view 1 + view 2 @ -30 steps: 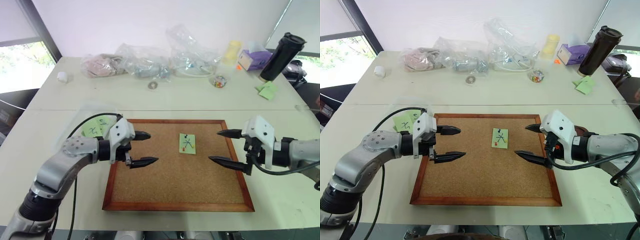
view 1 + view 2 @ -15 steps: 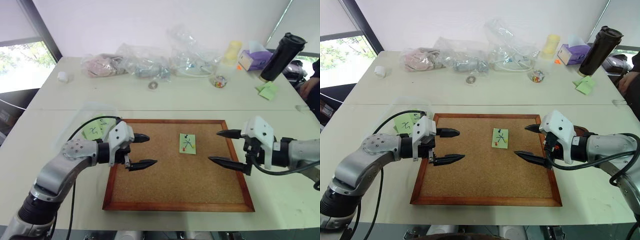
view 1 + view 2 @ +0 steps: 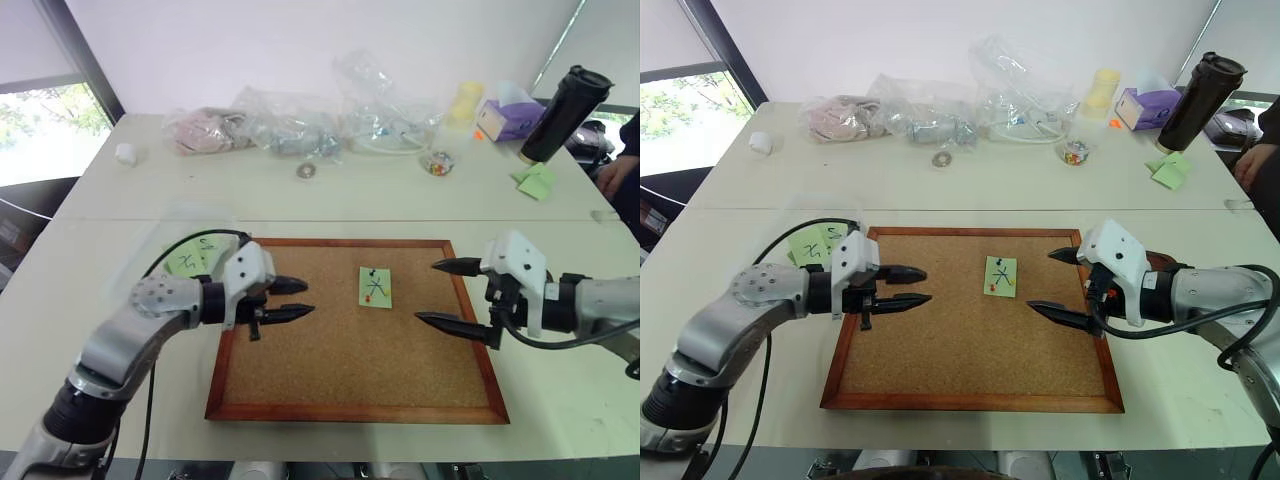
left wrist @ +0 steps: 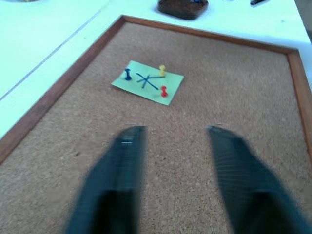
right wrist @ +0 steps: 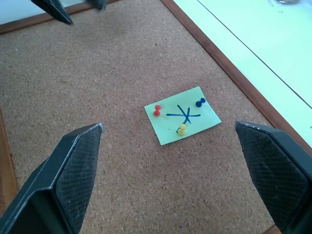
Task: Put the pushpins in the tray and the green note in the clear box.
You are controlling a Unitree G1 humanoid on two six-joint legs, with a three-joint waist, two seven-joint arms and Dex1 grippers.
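The green note (image 3: pixel 375 287) with a blue cross lies pinned on the cork board, right of its middle. Three pushpins stand in it: a blue one (image 5: pixel 200 102), a red one (image 5: pixel 157 110) and a yellow one (image 5: pixel 182 129). My left gripper (image 3: pixel 298 298) hovers over the board's left part, pointing at the note, open by a narrow gap with nothing between the fingers. At the board's right side, my right gripper (image 3: pixel 428 292) is wide open and empty. The brown tray (image 4: pixel 168 9) sits just off the board's right edge. A faint clear box (image 3: pixel 185 218) lies left of the board.
The wooden-framed cork board (image 3: pixel 350 370) fills the near table. Scribbled green notes (image 3: pixel 190 258) lie in the clear box. Plastic bags (image 3: pixel 300 125), a small jar (image 3: pixel 437 163), a purple tissue box (image 3: pixel 508 115) and a dark tumbler (image 3: pixel 563 112) line the back. A person's hand (image 3: pixel 615 180) shows at the right edge.
My left gripper's fingers have drawn much closer together while the hand stayed in place. The right gripper has not moved. A person's hand has come into view at the right edge.
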